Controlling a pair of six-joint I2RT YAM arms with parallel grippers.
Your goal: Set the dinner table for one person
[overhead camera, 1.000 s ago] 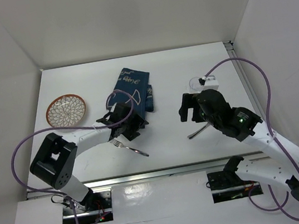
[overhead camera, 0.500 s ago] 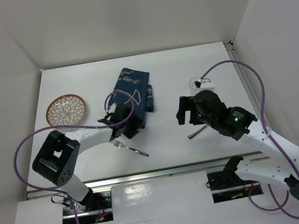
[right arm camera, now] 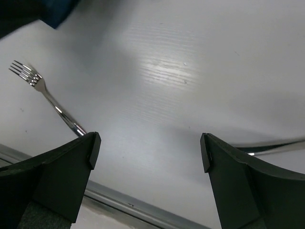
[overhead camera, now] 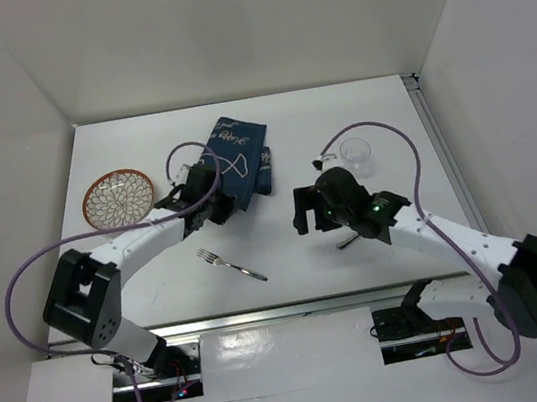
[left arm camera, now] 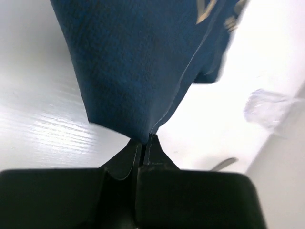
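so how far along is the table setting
Done: nothing looks set yet. The placemat lies folded over, not spread, on the dinner table. In hand: the left gripper is shut on the mat's corner; the right gripper is open, empty. Left: flatten the mat, then bring the plate, fork and glass to it.

Two arms of identical build. On left arm (overhead camera: 138, 241), white link shells joined by black angular joint housings. On right arm (overhead camera: 457, 244), same white-and-black scheme, plus small green indicator light (overhead camera: 375, 208) on black wrist housing. Left purple cable (overhead camera: 187, 147) routed loosely outside the links; right purple cable (overhead camera: 364, 127) likewise, in a wide free loop. Under each base, reflective metal mounting plate (overhead camera: 188, 354). On left gripper (left arm camera: 143, 144) and right gripper (right arm camera: 150, 145), matte black wedge-shaped fingers (right arm camera: 71, 171) with flat inner faces and bevelled tips.
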